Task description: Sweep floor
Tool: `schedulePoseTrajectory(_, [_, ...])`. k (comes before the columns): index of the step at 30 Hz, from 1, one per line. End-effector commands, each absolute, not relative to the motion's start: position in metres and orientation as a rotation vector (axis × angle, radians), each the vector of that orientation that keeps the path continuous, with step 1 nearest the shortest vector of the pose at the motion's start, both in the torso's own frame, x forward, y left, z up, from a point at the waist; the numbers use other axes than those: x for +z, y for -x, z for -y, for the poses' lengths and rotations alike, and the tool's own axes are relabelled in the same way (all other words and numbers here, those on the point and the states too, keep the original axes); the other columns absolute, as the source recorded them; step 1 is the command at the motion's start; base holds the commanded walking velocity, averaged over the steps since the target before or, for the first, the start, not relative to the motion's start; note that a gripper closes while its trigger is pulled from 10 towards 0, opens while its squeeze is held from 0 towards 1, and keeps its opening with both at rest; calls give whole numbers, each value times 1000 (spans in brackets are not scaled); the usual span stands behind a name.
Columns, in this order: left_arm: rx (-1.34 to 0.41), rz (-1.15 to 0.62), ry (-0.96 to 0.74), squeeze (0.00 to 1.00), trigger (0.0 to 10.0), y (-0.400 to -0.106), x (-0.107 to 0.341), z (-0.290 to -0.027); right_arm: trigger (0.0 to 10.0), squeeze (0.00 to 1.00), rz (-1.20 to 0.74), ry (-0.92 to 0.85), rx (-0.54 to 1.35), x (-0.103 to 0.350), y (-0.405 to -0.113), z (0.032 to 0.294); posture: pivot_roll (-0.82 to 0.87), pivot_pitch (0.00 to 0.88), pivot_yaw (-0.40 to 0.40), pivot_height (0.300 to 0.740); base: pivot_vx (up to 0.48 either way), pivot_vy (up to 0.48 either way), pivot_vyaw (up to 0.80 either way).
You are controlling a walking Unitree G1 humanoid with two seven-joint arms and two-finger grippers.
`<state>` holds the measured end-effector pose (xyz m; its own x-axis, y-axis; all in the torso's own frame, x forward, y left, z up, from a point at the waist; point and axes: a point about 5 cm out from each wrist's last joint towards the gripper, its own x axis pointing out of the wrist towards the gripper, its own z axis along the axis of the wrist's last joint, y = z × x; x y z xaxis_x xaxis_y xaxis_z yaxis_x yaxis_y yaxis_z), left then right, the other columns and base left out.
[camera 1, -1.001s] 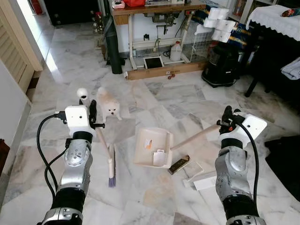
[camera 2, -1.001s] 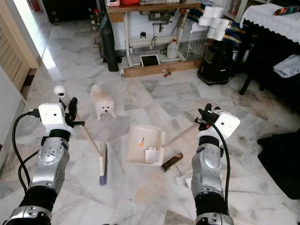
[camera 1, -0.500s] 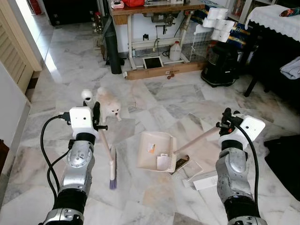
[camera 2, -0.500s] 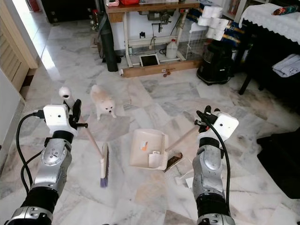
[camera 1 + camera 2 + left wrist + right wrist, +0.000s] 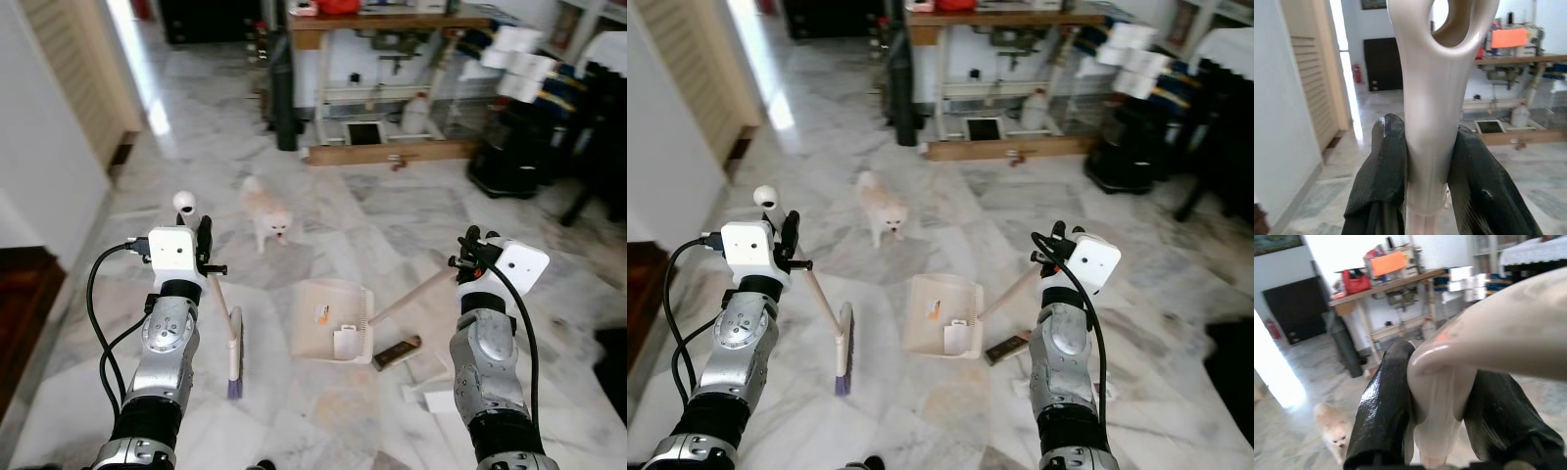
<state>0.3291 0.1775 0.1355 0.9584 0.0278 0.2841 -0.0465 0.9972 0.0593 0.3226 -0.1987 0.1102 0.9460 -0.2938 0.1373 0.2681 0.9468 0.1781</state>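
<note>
My left gripper (image 5: 1422, 166) jaws clamp cream broom (image 5: 232, 338); right gripper (image 5: 1442, 406) jaws clamp cream dustpan (image 5: 333, 321), litter inside.

Left gripper (image 5: 787, 240) is clamped on the broom (image 5: 823, 308) handle, bristle head resting on the marble floor (image 5: 950, 211). Right gripper (image 5: 1050, 250) appears closed on the dustpan (image 5: 942, 315) handle. A small pale dog (image 5: 880, 209) stands beyond the dustpan.

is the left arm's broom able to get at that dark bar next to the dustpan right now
Probably not directly: the dustpan sits between the broom, held in the left claw, and the dark bar on its far side.
</note>
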Motion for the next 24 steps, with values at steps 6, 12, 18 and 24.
schedulePoseTrajectory(6, [1, 357, -93, 0, 10000, -331, 150, -170, 10000, 0, 215, -169, -288, 121, -327, 197, -22, 0, 23, 740, 0, 0, 800])
schedulePoseTrajectory(12, [-8, 353, -89, 0, 10000, -331, 149, -169, 10000, 0, 215, -191, -285, 122, -328, 195, -9, 0, 21, 740, 0, 0, 454])
schedulePoseTrajectory(18, [-11, 341, -86, 0, 10000, -328, 146, -169, 10000, 0, 205, -192, -286, 120, -327, 196, 2, 0, 14, 740, 0, 0, 0])
schedulePoseTrajectory(24, [-12, 326, -83, 0, 10000, -325, 141, -167, 10000, 0, 202, -193, -280, 119, -327, 196, 11, 0, 7, 740, 0, 0, 0])
